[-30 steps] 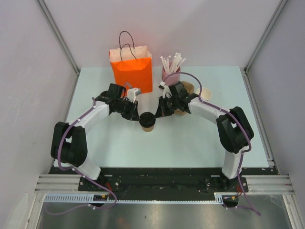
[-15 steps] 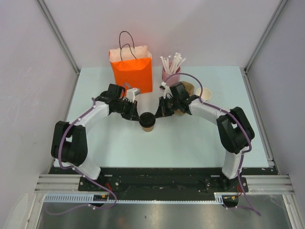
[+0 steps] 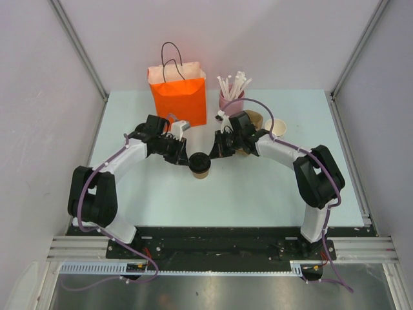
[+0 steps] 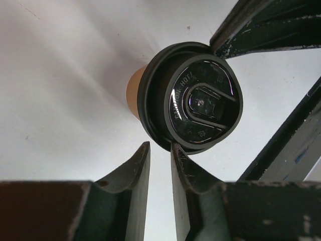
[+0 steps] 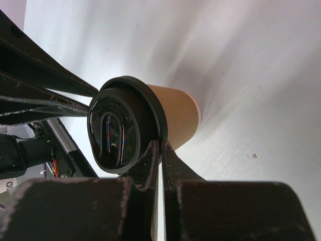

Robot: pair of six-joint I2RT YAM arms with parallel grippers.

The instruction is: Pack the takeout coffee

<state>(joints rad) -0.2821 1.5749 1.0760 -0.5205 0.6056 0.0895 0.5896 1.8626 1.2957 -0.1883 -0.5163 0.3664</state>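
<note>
Top external view: the cup stands just in front of the bag, unpacked; my right gripper is pressed together against it and my left gripper is narrowly spread, so next I must grasp and lift.

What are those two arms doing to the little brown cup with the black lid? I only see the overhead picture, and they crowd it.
Observer: From the left wrist view, the left end effector has its fingers slightly apart, with nothing between them. One tip touches the rim of the black lid.
Operator: And the right one?
Observer: From the right wrist view, the right end effector is shut, its tips against the lid's edge on the takeout coffee. I cannot tell whether it pinches the rim.
Operator: Anything on the lid?
Observer: Raised lettering ending in HOT, beside a sip slot.
</note>
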